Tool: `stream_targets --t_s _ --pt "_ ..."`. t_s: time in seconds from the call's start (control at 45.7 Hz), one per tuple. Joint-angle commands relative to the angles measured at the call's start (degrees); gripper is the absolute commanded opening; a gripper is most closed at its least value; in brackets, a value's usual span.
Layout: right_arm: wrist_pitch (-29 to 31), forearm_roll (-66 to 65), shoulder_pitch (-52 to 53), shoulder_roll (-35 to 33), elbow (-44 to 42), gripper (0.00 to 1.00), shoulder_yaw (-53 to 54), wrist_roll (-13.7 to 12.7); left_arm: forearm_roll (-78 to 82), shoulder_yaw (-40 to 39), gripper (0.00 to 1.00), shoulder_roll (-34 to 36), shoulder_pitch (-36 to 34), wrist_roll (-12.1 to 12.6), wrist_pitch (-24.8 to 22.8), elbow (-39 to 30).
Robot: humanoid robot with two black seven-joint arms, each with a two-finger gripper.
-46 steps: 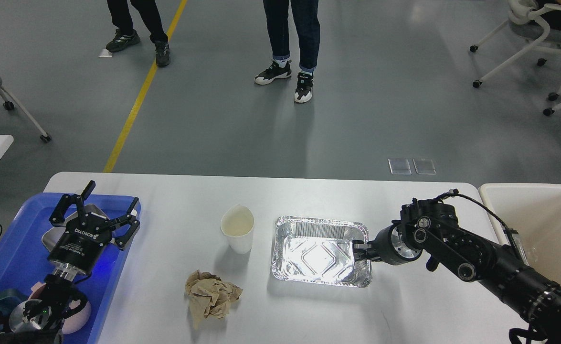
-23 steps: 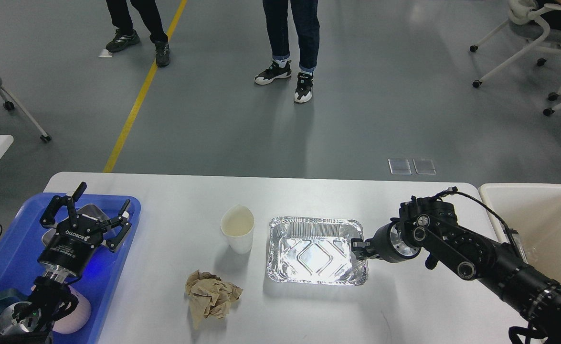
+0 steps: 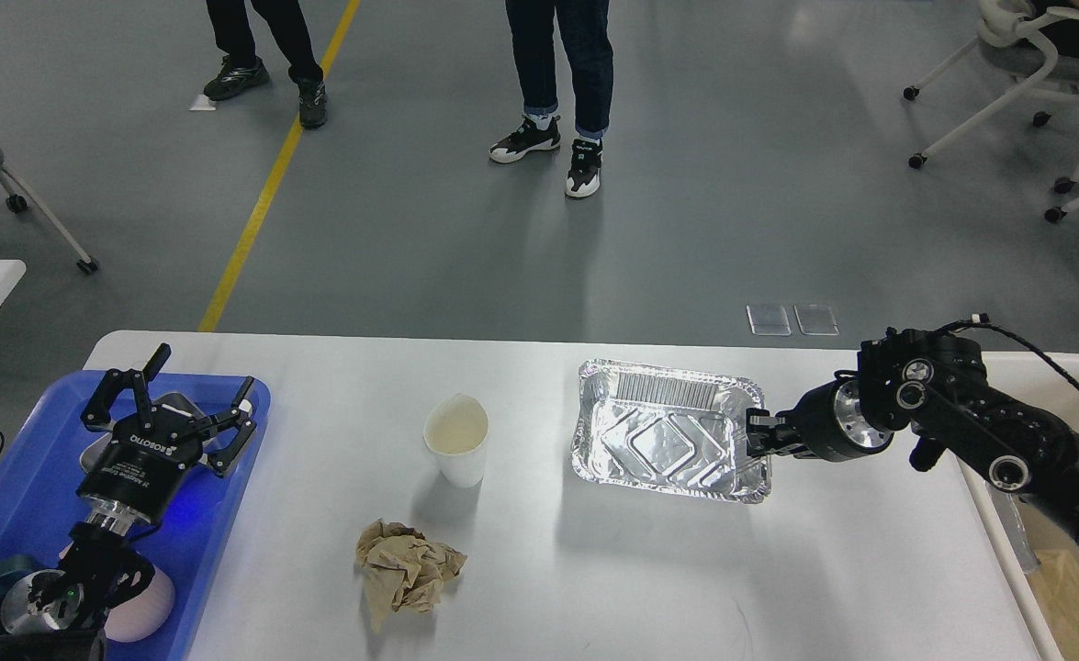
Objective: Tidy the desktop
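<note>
The white desktop [image 3: 594,588] fills the lower view. My right gripper [image 3: 752,433] is shut on the right rim of a foil tray [image 3: 668,442] and holds it lifted above the table, right of centre. A white paper cup [image 3: 456,450] stands at the middle. A crumpled brown paper [image 3: 406,569] lies in front of the cup. My left gripper [image 3: 170,413] is open and empty above the blue tray [image 3: 16,496] at the left.
The blue tray holds a metal dish [image 3: 98,448] and several small items at its near end. A cream-white bin [image 3: 1044,551] with brown paper inside stands at the table's right edge. People stand on the floor beyond the table.
My right gripper has lifted the foil tray and carried it right and away from me, toward the bin. My left gripper has stayed almost still over the blue tray.
</note>
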Motion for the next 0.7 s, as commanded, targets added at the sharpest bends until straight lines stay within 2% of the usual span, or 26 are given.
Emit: stream_targets --t_s 0.0,0.416,0.679 --pt "1.47 0.45 -0.21 -3.45 4.05 0.0 0.08 0.04 0.0 0.09 0.97 0.17 0.07 0.0 0.07 0.0" --pt "2.79 8.18 -1.09 -8.55 16.44 0.0 0.08 -0.39 0.0 0.0 0.97 0.43 -0.1 0.09 0.07 0.0" --pt "2.97 8.54 -1.09 -8.64 17.15 0.0 -0.18 -0.66 0.0 -0.09 0.97 0.43 -0.19 -0.35 -0.46 0.0"
